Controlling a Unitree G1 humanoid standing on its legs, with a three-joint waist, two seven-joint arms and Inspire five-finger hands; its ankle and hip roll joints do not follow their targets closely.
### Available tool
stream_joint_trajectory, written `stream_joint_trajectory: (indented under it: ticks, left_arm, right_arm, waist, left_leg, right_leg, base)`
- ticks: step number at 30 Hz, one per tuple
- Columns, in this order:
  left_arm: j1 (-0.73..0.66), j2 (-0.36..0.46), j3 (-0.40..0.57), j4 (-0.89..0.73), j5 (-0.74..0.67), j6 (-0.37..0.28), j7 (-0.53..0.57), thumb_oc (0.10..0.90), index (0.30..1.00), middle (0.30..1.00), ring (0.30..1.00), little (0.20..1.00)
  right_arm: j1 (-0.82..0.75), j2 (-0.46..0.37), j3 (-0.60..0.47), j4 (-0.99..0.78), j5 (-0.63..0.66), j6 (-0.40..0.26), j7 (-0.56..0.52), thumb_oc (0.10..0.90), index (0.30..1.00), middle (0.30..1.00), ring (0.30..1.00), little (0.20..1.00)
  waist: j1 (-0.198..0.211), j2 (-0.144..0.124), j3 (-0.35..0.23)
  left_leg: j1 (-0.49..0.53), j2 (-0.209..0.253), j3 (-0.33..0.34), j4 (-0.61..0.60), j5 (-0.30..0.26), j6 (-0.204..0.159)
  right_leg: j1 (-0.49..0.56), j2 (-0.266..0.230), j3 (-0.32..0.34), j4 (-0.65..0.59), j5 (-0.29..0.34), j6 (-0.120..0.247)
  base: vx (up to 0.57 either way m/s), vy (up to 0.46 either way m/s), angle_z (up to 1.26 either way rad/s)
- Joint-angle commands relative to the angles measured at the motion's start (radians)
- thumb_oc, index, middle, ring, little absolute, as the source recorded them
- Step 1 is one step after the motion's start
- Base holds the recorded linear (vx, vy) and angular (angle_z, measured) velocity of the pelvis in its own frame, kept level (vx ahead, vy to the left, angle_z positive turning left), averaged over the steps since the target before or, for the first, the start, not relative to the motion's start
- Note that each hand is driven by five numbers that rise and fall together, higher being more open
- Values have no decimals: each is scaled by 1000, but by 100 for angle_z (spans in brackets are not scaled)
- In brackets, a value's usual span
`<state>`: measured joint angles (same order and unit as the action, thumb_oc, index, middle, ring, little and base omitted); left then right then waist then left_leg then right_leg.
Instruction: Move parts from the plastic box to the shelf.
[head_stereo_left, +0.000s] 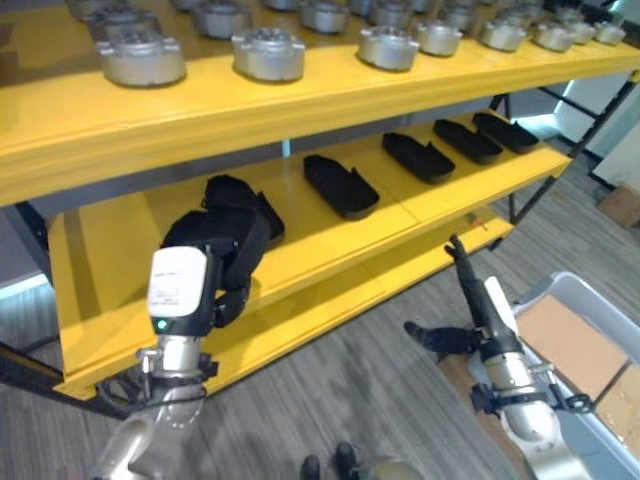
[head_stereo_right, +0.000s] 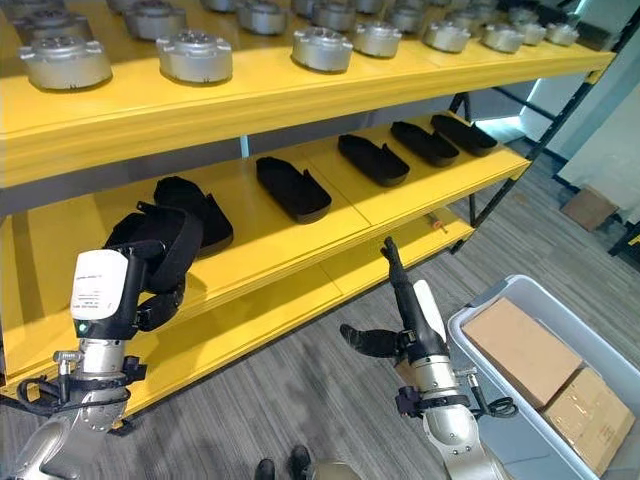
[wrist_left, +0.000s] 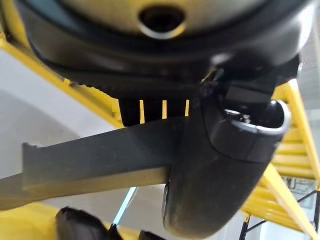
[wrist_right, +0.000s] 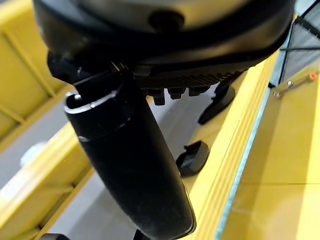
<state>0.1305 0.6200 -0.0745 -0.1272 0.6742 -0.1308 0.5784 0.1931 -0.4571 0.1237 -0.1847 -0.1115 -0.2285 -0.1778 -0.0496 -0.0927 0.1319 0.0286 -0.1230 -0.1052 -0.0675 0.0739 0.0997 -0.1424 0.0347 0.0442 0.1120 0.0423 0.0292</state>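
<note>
1. The left hand (head_stereo_left: 215, 262) is at the middle level of the yellow shelf (head_stereo_left: 330, 250), its fingers (wrist_left: 152, 107) curled round a flat black part (wrist_left: 100, 152) that it holds over that level's left end.
2. Just behind it, another black part (head_stereo_right: 195, 205) lies on the same level, touching or nearly touching the hand; which, I cannot tell.
3. Four more black parts (head_stereo_left: 340, 185) lie in a row further to the right, each apart from the next.
4. Round silver metal parts (head_stereo_left: 268, 52) stand in rows on the top level.
5. The right hand (head_stereo_right: 400, 300) is raised in front of the lowest level, fingers straight, thumb spread, holding nothing.
6. A grey plastic box (head_stereo_right: 480, 325) sits on the floor at the right, with brown cardboard boxes (head_stereo_right: 520, 350) inside.
</note>
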Motion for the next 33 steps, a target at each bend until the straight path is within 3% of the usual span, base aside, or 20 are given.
stream_joint_trajectory:
  ticks: [1,9,13,15,16,17,19,20,21,24,25,26,27,28,30,33]
  left_arm:
    - [-98,15,59,-149,4,-73,63,400,300,300,300,300]
    - [-52,6,81,-159,-14,-64,63,400,300,300,300,300]
    - [-55,10,86,-163,-22,-68,68,400,300,300,300,300]
    - [-79,10,76,-165,-36,-75,71,400,300,300,300,300]
    - [-93,8,76,-165,-49,-80,73,400,300,300,300,300]
    - [-98,6,78,-177,-61,-91,83,400,300,300,300,300]
    - [-94,7,88,-183,-68,-97,95,400,300,300,300,300]
    - [-92,7,88,-184,-69,-97,95,400,300,300,300,300]
    - [-96,4,94,-187,-80,-96,105,400,300,300,300,300]
    - [-115,7,100,-193,-83,-93,123,400,300,300,300,300]
    - [-141,16,94,-197,-64,-87,137,400,300,300,300,300]
    - [-144,15,90,-195,-62,-86,139,400,300,300,300,300]
    - [-159,28,92,-200,-39,-82,148,400,300,300,300,300]
    - [-173,40,91,-202,-16,-75,159,400,300,300,300,300]
    - [-186,44,84,-203,-7,-70,160,400,300,300,300,300]
    - [-239,75,43,-193,4,-76,160,400,300,300,300,300]
  right_arm:
    - [-79,-36,-64,-76,63,-108,-25,900,1000,1000,1000,1000]
    - [-67,-40,-63,-78,81,-102,-10,900,1000,1000,1000,1000]
    - [-110,-51,-45,-63,97,-109,-10,900,1000,1000,1000,1000]
    - [-132,-65,-44,-61,100,-114,-18,900,1000,1000,1000,1000]
    - [-143,-70,-51,-61,107,-117,-26,900,1000,1000,1000,1000]
    - [-154,-73,-45,-60,104,-111,-44,900,1000,1000,1000,1000]
    - [-147,-73,-46,-61,109,-112,-50,900,1000,1000,1000,1000]
    - [-146,-73,-46,-62,109,-112,-51,900,1000,1000,1000,1000]
    - [-142,-75,-43,-62,113,-112,-56,900,1000,1000,1000,1000]
    - [-125,-79,-47,-55,119,-111,-73,900,1000,1000,1000,1000]
    - [-109,-85,-59,-57,117,-117,-88,900,1000,1000,1000,1000]
    - [-107,-87,-62,-58,117,-117,-89,900,1000,1000,1000,1000]
    - [-99,-81,-65,-59,105,-117,-91,900,1000,1000,1000,1000]
    - [-98,-68,-66,-62,92,-117,-99,900,1000,1000,1000,1000]
    - [-93,-61,-71,-64,87,-117,-102,900,1000,1000,1000,1000]
    - [-66,-42,-81,-76,76,-111,-100,900,1000,1000,1000,1000]
  waist:
    - [-13,12,-84]
    - [-3,12,-103]
    - [19,-3,-70]
    - [24,-10,-42]
    - [19,-21,-29]
    - [17,-35,-28]
    - [16,-38,-37]
    - [16,-36,-39]
    - [11,-32,-46]
    - [-8,10,-66]
    - [-21,38,-72]
    - [-22,43,-73]
    - [-22,66,-81]
    - [-15,78,-88]
    - [-15,75,-89]
    - [-12,55,-76]
  left_leg:
    - [27,23,51,-20,-54,-41]
    - [49,37,48,-16,-65,-46]
    - [-15,27,32,142,-105,-65]
    - [-60,29,38,222,-129,-94]
    - [-81,71,77,262,-132,-105]
    - [-70,150,122,251,-152,-100]
    - [-53,248,140,222,-116,-114]
    - [-49,251,139,213,-113,-118]
    - [-46,334,149,181,-48,-137]
    - [-16,459,175,47,119,-192]
    - [-12,511,220,-6,195,-231]
    - [-10,515,217,-17,204,-235]
    - [-4,525,223,-20,174,-254]
    - [-8,495,201,-20,108,-242]
    - [-6,479,211,-20,98,-237]
    - [-12,420,220,23,49,-225]
  right_leg:
    - [68,-9,-21,-61,24,57]
    - [116,-19,-48,-89,12,47]
    - [121,-31,-77,-73,-3,33]
    - [121,-40,-100,-58,-11,26]
    - [121,-56,-118,-57,-6,27]
    - [121,-81,-129,-58,-1,34]
    - [121,-102,-137,-56,-11,40]
    - [121,-99,-138,-54,-13,38]
    - [112,-111,-149,-39,-25,40]
    - [91,-120,-188,-4,-59,48]
    - [82,-143,-215,34,-74,59]
    - [76,-140,-218,44,-80,57]
    - [62,-152,-230,86,-88,69]
    - [48,-173,-225,115,-92,81]
    - [55,-191,-224,118,-95,91]
    - [109,-257,-235,90,-69,120]
  base:
    - [67,-43,9]
    - [54,-63,6]
    - [-28,-96,11]
    - [-75,-22,31]
    - [-77,29,68]
    - [-80,64,93]
    - [-18,76,100]
    - [2,83,47]
    - [8,96,29]
    - [34,235,39]
    - [46,277,50]
    - [51,362,86]
    - [57,323,91]
    - [62,341,64]
    - [105,258,15]
    - [117,256,22]
